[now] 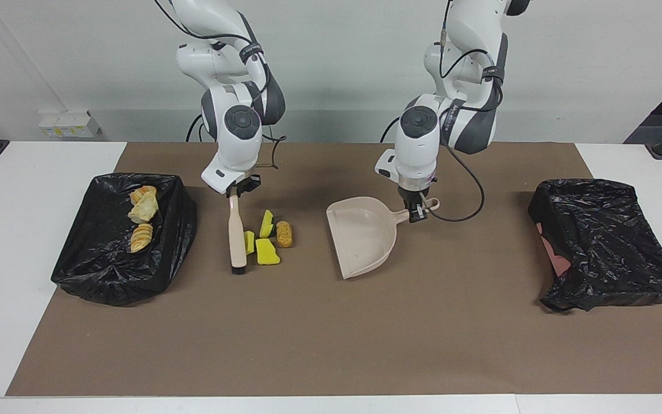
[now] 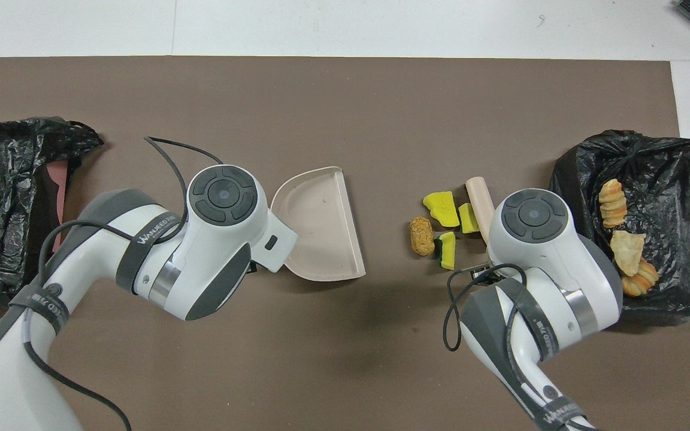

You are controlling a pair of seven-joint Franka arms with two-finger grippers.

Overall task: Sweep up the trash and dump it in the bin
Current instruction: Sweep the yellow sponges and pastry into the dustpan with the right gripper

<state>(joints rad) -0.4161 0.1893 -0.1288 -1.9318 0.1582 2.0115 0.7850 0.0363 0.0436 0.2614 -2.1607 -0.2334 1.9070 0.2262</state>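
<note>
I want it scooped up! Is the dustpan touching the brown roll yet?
Apart. Both views show bare brown mat between the dustpan and the brown roll.

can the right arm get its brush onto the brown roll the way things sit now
Probably not directly. The right gripper holds the brush on the side of the yellow sponge wedges away from the brown roll, so the wedges lie between. A sweep toward the dustpan would likely push all together.
</note>
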